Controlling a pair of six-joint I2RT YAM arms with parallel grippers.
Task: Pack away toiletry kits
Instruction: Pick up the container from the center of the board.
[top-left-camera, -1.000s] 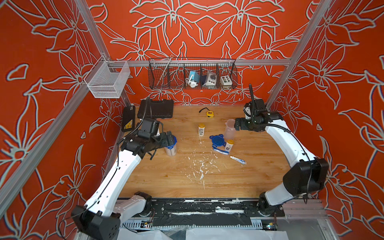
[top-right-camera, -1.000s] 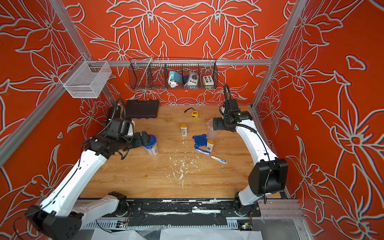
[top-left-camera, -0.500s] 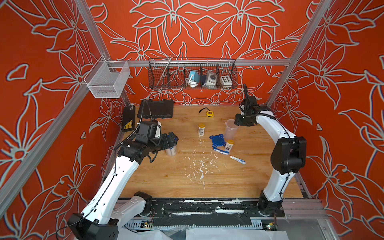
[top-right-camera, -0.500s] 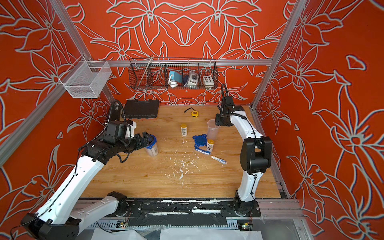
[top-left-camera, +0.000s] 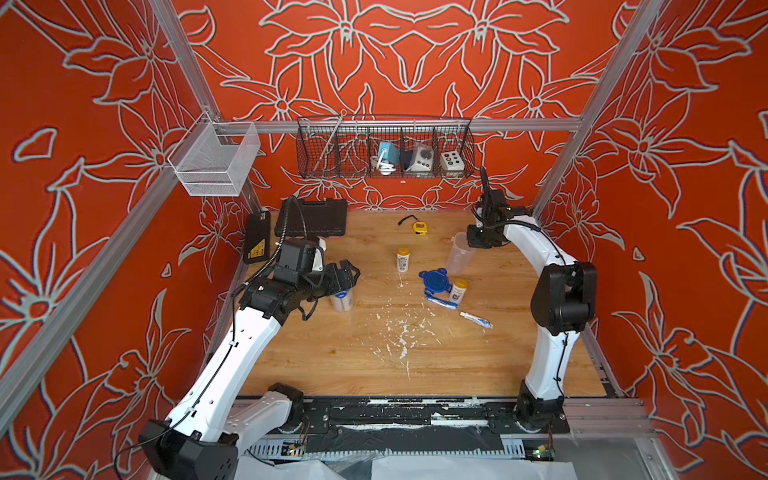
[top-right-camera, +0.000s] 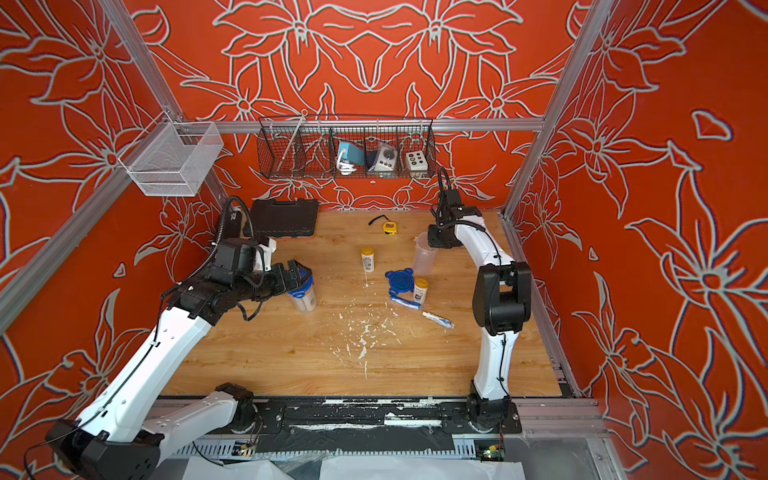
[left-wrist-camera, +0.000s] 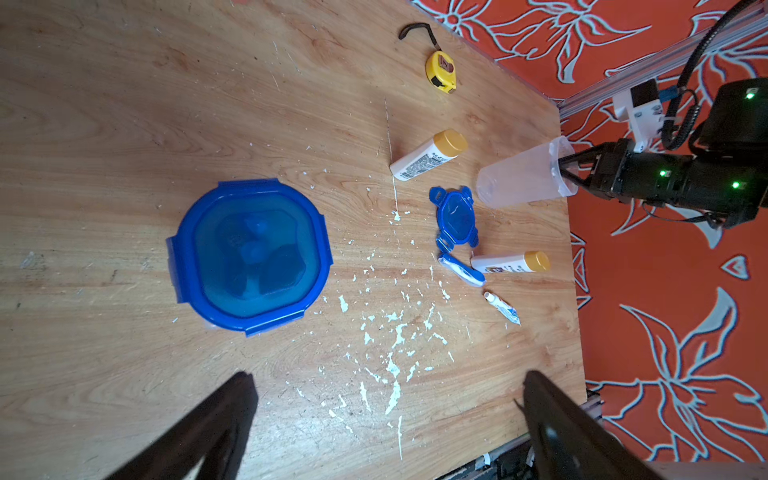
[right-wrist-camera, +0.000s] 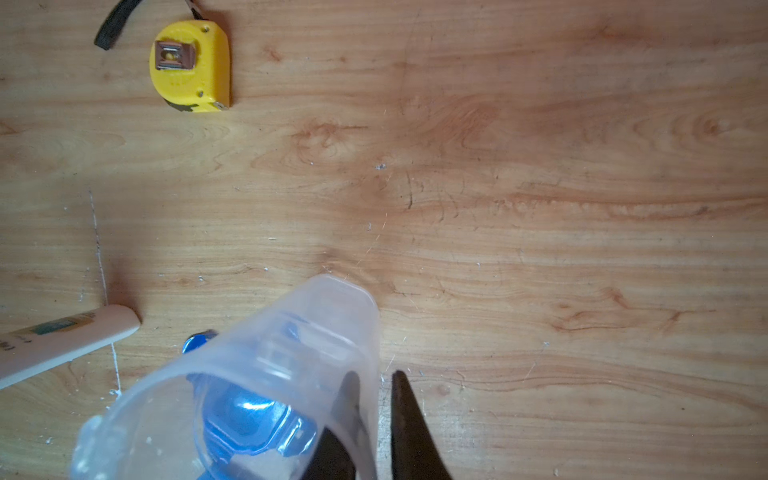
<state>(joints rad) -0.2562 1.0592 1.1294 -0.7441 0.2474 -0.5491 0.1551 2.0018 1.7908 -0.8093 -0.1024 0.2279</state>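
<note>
currently the open tub (top-left-camera: 460, 254) is clear, tapered and lidless. it stands just behind the loose blue lid (top-left-camera: 434, 281), toward the back wall. the right end effector (right-wrist-camera: 375, 374) is pinching its rim wall, one finger inside and one finger (right-wrist-camera: 405, 419) outside, nearly pressed together. the lid lies flat on the bench (top-left-camera: 353, 357) w/ four tabs out, partly seen thru the tub's clear wall in the right wrist view.

the side bottle (top-left-camera: 458, 289), white w/ yellow cap, stands just beside the lid on the right-arm side. the rear bottle (top-left-camera: 402, 258), same look, stands near the lid on the left-arm side, a bit further back. a blue toothbrush (top-left-camera: 441, 301) lies just in front of the lid, by a tab. a white-blue tube (top-left-camera: 476, 320) lies further front, apart from it.

the closed tub (left-wrist-camera: 249, 253) has its blue clip lid on; the dark shapes inside are too blurred to name. it sits well apart from the loose lid on the left-arm side. the left end effector (left-wrist-camera: 388, 374) is spread wide above it.

room: a broad stretch of bench w/ white flecks (top-left-camera: 399, 336) lies in front of the lid, toward the arm bases. behind the lid, a yellow tape measure (top-left-camera: 420, 227) sits near the back wall. the open tub is nearer the bench's right edge than the lid is.
</note>
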